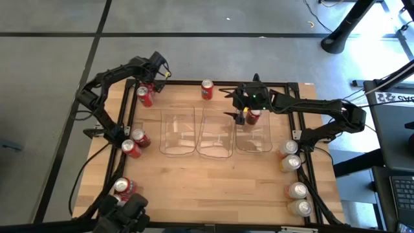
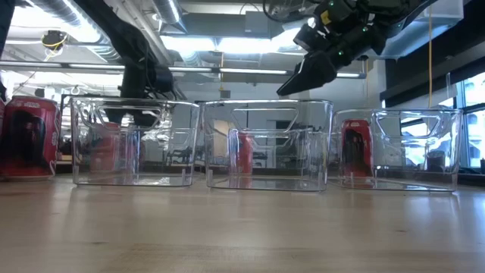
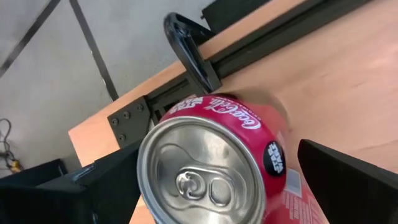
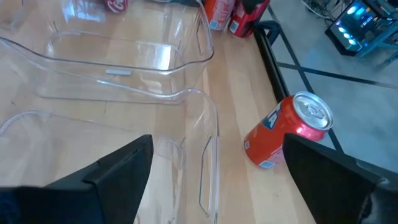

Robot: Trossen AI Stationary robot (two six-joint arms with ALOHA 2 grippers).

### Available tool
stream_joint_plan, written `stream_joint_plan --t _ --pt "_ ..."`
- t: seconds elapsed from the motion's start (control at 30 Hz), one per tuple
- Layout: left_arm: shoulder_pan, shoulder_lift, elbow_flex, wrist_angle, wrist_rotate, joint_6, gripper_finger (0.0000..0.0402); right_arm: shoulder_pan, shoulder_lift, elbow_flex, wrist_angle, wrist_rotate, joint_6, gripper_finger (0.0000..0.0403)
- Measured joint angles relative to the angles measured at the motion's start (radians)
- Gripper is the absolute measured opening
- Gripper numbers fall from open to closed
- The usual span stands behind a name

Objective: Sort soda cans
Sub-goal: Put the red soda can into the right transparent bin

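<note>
My left gripper [image 1: 146, 90] is open at the table's far left corner. Its fingers stand on either side of an upright red can [image 3: 214, 168], with wood showing between the can and one finger [image 3: 348, 177]. My right gripper [image 1: 244, 110] is open and hovers above the clear bins, over the right bin's far rim [image 2: 307, 72]. A red can [image 2: 356, 148] stands inside the right bin [image 1: 253, 139]. Another red can [image 4: 289, 130] stands on the table beyond the middle bin [image 1: 213, 136], near the far edge.
Three clear bins sit side by side mid-table; the left bin [image 1: 178, 136] and the middle one hold nothing I can see. Several more red cans [image 1: 131, 149] stand along the left edge. Several pale cans [image 1: 291, 162] stand along the right edge. A dark frame rail [image 1: 213, 82] borders the table.
</note>
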Motion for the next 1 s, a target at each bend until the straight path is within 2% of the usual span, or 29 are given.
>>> stream_joint_plan --t 0.43,0.73,1.0 --pt "0.000 0.019 0.000 -0.004 0.015 0.027 0.0389 0.000 0.000 0.000 0.019 0.020 0.001 0.0358" --pt "-0.003 0.015 0.001 -0.012 0.011 0.079 0.0321 0.000 0.000 0.000 0.019 0.021 0.003 0.0358" --pt "-0.009 0.001 -0.001 -0.017 0.012 0.129 0.0319 0.000 -0.010 0.000 -0.009 0.029 0.004 0.0358"
